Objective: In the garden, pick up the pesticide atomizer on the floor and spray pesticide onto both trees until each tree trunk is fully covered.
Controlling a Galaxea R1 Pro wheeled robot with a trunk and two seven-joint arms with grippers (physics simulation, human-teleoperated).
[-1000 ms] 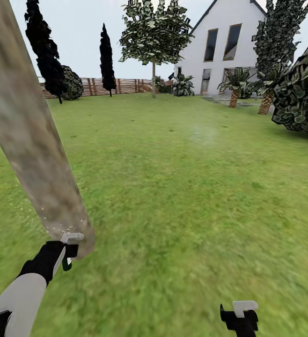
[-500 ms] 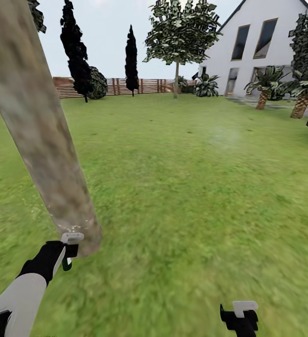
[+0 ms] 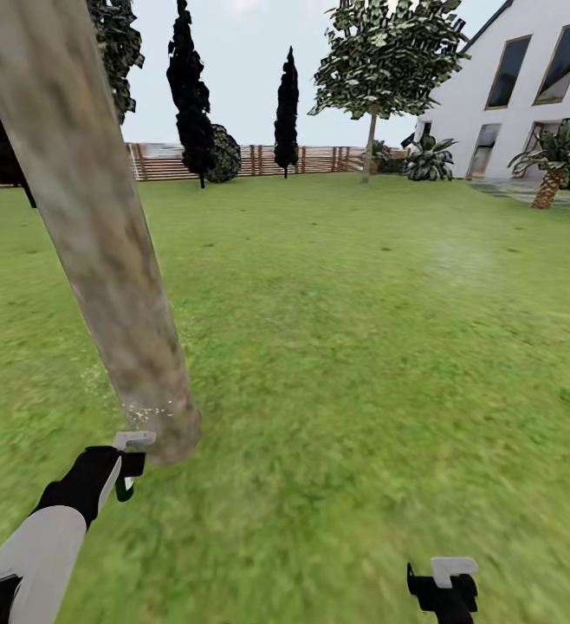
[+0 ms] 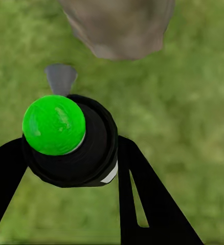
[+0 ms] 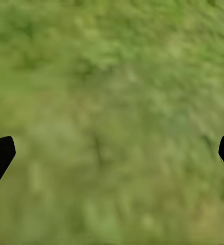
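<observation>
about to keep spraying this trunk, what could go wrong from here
1. The left tool holds the atomizer close to the base of the upright trunk; spray may only reach the low part, where pale specks show, leaving the upper trunk bare.
2. The trunk stands just in front of the left arm, so raising it could bump the bark.
3. The other tree stands far across the lawn.

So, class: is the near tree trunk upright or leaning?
Upright. In the head view the trunk only seems to slant from upper left down to its base by the left gripper.
</observation>
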